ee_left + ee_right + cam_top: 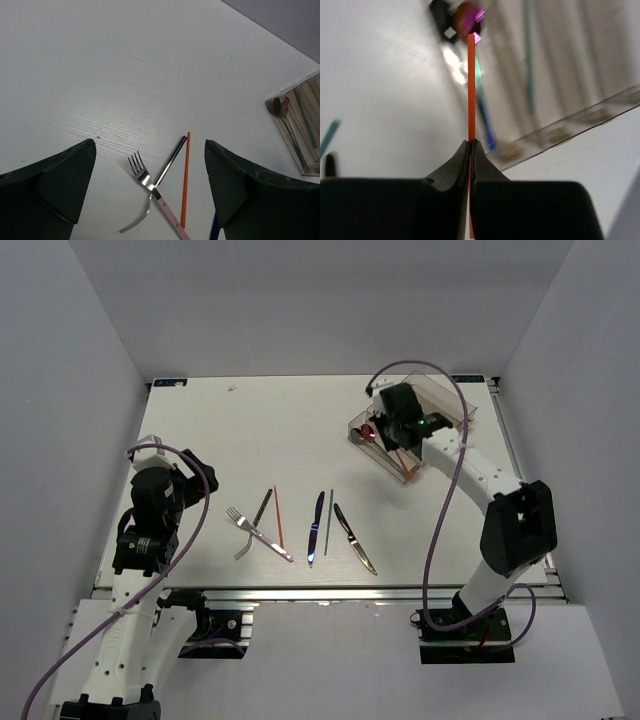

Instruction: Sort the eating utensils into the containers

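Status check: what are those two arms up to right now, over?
Left gripper open, to the left of the fork. Right gripper shut on orange chopstick, over the tray. Nothing seen blocking it.

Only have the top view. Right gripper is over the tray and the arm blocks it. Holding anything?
Observer: Yes. Right wrist view: right gripper shut on an orange chopstick.
Operator: Aimed where?
Observer: Its tip points toward the red spoon at the tray's end; too blurred to tell which compartment.
Operator: Left gripper?
Observer: Left wrist view: left gripper wide open, empty, with the fork on the table in view.
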Controlling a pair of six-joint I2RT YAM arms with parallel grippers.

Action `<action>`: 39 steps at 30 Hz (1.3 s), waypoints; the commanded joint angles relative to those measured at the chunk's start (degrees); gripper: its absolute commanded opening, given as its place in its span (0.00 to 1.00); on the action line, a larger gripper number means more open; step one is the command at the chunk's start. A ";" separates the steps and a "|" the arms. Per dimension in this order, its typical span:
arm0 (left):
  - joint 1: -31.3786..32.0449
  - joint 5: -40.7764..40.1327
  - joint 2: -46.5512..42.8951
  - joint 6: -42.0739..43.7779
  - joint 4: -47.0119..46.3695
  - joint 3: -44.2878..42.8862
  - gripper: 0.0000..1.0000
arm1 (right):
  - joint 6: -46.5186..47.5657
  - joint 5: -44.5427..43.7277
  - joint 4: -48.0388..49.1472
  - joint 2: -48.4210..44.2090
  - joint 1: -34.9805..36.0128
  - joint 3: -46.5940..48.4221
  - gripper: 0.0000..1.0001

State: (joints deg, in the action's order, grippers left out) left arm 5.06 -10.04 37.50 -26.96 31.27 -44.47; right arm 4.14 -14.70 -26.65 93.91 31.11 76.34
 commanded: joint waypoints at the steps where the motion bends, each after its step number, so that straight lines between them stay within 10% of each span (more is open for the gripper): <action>1: 0.13 0.37 0.30 0.68 -0.42 0.26 0.98 | 16.76 -2.53 1.43 5.66 -4.73 8.80 0.00; 18: 0.74 0.64 1.53 0.68 -0.59 0.26 0.98 | 31.63 -0.07 0.90 28.61 -11.25 32.83 0.00; 23: 0.74 0.73 1.00 0.94 -0.07 -0.26 0.98 | 30.58 -1.30 2.13 29.05 -11.43 32.03 0.47; 27: 0.83 1.43 -0.84 1.30 -0.68 -0.27 0.98 | 28.12 0.72 1.08 27.47 -11.51 32.38 0.53; 29: 0.83 1.34 0.11 1.38 -0.24 -0.71 0.98 | 26.36 1.16 0.90 25.72 -11.51 32.04 0.89; 36: 6.70 -0.31 9.08 -1.34 3.79 -9.04 0.98 | 0.56 0.28 1.07 12.20 -11.51 28.88 0.89; 39: 9.79 -7.00 10.75 -0.64 5.20 -10.98 0.98 | -11.43 19.01 1.43 5.25 -11.69 22.12 0.89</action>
State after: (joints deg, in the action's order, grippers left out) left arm 12.78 -11.94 47.99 -27.22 33.93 -52.16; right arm 8.01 -10.37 -27.31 107.85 19.73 101.19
